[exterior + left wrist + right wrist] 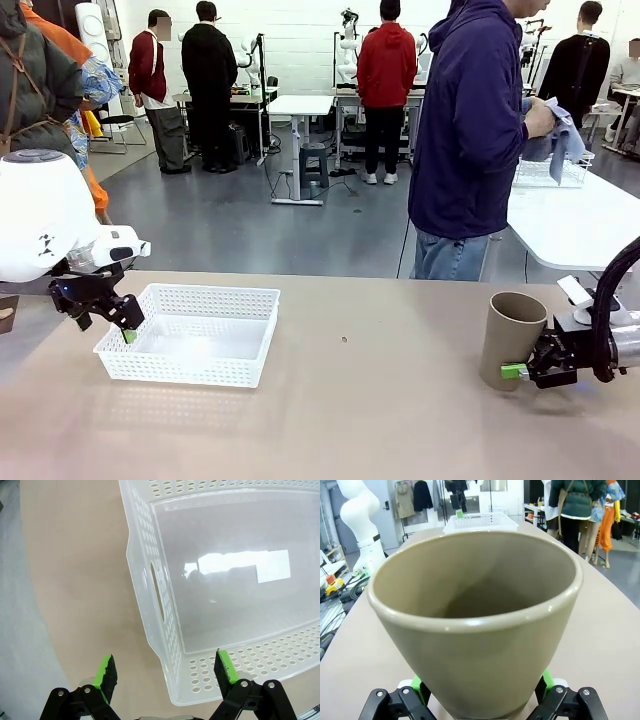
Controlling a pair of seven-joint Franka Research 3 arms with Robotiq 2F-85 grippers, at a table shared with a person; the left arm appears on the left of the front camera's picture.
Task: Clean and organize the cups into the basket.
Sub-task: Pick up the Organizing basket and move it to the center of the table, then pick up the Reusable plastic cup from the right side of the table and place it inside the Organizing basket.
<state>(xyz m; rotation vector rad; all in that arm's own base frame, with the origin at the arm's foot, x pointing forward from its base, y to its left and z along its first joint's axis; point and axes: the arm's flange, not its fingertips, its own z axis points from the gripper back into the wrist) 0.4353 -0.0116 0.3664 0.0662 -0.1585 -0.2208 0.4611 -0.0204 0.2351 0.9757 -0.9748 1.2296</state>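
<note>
One tan cup [480, 630] upright on table [380, 400], robot's right; right gripper [520, 372] jaws apart astride its base, contact unclear. One white basket [200, 375], robot's left; left gripper [165, 667] jaws apart over its end wall.

Bright, even overhead light. White glare patches sit on the basket [225, 625] floor, and the table [380, 420] has a soft sheen with faint shadows. Wide-angle distortion swells the close cup [480, 645]; its background is slightly soft.
</note>
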